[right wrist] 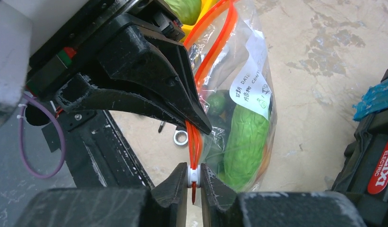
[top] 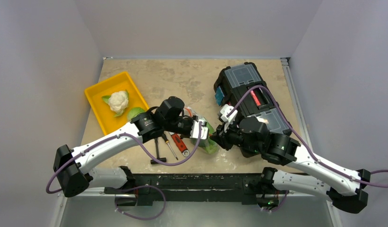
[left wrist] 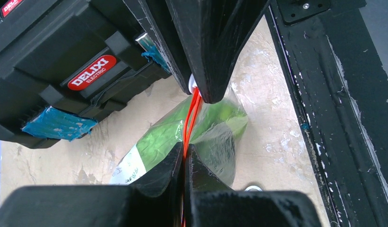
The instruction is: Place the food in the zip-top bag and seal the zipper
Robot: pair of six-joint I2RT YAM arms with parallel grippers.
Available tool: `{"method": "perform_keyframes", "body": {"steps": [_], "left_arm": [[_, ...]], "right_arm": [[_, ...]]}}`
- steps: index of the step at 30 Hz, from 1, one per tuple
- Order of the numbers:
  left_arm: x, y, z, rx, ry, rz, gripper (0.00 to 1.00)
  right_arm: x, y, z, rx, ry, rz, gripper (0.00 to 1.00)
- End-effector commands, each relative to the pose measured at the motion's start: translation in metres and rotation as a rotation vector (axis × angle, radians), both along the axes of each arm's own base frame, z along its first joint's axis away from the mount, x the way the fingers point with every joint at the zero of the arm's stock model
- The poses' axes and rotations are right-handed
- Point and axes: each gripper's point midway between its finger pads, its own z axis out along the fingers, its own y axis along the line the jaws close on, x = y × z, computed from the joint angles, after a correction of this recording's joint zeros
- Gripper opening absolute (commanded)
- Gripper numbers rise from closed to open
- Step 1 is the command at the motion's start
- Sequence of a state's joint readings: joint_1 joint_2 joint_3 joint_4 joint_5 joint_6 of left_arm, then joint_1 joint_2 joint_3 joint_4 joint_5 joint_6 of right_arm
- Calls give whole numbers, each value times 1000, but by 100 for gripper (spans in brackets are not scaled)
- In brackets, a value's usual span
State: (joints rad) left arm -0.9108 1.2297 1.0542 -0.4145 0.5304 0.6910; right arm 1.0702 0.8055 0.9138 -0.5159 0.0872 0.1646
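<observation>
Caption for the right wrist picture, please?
Right gripper and left gripper both pinch the zipper; green food in bag.

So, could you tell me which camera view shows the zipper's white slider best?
The right wrist view: the white slider appears close up and unobstructed, pinched by the right gripper. The left wrist view shows only a sliver of it. In the top view it is too small and covered to make out.
</observation>
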Motion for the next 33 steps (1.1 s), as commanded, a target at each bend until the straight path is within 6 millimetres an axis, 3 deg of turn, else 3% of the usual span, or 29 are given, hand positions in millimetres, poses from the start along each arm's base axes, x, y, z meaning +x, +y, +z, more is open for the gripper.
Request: {"method": "perform_keyframes", "body": {"steps": [1, 6, 33], "left_arm": [[-5, -4, 30, -81, -20, -33, 0], [-10, -5, 31, -87, -7, -56, 0], [-29, -4, 43, -134, -1, -143, 0]], "right_arm": [[5, 3, 20, 35, -50, 3, 8], [2, 7, 22, 50, -54, 29, 0], [13, 59, 32, 159, -212, 176, 0]]}}
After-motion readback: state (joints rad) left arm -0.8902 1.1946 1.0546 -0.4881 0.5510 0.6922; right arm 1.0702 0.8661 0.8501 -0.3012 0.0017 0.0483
